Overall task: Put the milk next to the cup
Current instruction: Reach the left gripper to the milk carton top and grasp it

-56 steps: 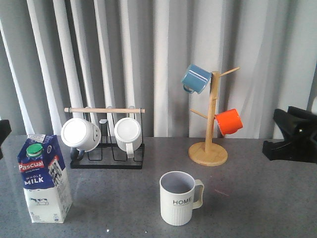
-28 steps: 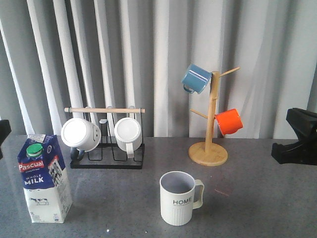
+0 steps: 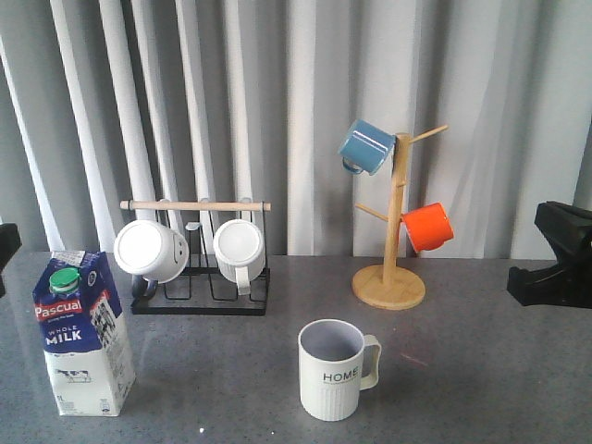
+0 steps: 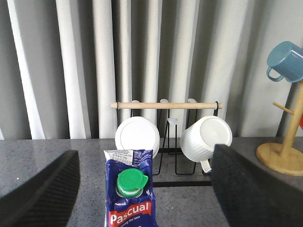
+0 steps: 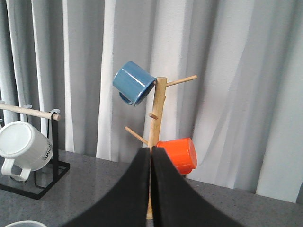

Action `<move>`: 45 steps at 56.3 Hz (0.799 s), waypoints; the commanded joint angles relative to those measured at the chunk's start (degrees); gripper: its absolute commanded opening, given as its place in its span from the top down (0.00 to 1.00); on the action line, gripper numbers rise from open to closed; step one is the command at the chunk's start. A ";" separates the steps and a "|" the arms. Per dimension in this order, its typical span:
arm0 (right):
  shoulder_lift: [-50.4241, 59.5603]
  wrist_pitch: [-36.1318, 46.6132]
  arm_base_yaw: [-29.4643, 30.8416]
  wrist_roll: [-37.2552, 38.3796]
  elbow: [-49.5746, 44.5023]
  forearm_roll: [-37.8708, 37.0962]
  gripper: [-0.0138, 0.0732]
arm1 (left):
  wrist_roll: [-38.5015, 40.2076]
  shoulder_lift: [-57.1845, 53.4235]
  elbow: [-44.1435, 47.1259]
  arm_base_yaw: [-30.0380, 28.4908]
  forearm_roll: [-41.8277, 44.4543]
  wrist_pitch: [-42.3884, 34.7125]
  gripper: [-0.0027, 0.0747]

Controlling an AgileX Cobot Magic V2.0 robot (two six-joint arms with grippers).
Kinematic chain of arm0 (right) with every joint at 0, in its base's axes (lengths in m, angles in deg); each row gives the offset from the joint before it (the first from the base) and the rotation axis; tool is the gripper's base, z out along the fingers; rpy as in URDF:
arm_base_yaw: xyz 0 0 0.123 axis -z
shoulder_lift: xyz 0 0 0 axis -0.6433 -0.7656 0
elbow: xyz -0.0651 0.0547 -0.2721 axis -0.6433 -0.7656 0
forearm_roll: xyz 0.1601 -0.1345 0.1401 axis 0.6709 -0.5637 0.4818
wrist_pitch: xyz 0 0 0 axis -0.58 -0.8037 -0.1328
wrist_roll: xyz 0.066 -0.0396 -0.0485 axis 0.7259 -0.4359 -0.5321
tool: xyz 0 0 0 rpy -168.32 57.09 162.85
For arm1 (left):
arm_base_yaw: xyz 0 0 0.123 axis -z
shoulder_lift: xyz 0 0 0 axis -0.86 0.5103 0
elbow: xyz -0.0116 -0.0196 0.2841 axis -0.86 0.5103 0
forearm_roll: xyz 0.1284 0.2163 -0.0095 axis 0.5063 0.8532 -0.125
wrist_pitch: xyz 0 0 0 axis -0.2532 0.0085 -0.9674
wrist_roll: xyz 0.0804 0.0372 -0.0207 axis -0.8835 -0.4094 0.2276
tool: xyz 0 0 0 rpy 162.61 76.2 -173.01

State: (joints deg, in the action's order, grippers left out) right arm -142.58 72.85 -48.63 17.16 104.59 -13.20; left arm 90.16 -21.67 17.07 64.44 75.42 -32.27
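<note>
The milk (image 3: pixel 81 333) is a blue-and-white carton with a green cap, standing upright at the table's front left. In the left wrist view the milk (image 4: pixel 130 198) stands between the wide-apart fingers of my left gripper (image 4: pixel 144 153), which is open and does not touch it. The cup (image 3: pixel 333 370), a cream ribbed mug lettered "HOME", stands at the front centre with its handle to the right, well apart from the carton. My right gripper (image 3: pixel 555 254) hangs at the far right edge; the right wrist view shows this gripper (image 5: pixel 151 151) shut with nothing in it.
A black wire rack (image 3: pixel 199 301) with a wooden bar holds two white mugs (image 3: pixel 150 250) behind the carton. A wooden mug tree (image 3: pixel 393 277) at the back right carries a blue mug (image 3: pixel 366 146) and an orange mug (image 3: pixel 428 227). Grey curtains close the back.
My right gripper closed a second ago and has since held still. Milk and cup have not moved.
</note>
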 commanded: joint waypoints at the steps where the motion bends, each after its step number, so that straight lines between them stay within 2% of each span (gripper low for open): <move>1: 1.14 3.84 0.28 -0.11 1.85 -0.61 0.85 | -0.14 -0.22 -1.85 0.14 -0.22 -4.74 0.25; 5: 1.14 3.84 0.28 -0.11 1.85 -0.61 0.85 | -0.82 0.15 -1.85 0.14 -0.22 -5.33 0.23; 8: 1.14 3.84 0.28 -0.11 1.85 -0.61 0.85 | -0.04 0.79 -2.01 0.14 -0.50 -6.54 0.19; 15: 1.14 3.84 0.28 -0.11 1.85 -0.61 0.85 | 1.09 4.78 -2.97 0.14 -0.63 -10.68 0.02; 28: 1.14 3.89 0.28 -0.11 1.85 -0.61 0.85 | 6.93 13.44 -4.03 0.14 -0.63 -14.84 0.03; 45: 1.14 3.83 0.23 -0.11 1.85 -0.61 0.85 | 5.02 22.40 -4.03 0.14 -0.50 -20.75 0.04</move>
State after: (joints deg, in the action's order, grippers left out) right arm -142.58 72.80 -48.63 17.16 104.59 -13.20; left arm 95.28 0.26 15.04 64.44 75.20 -46.50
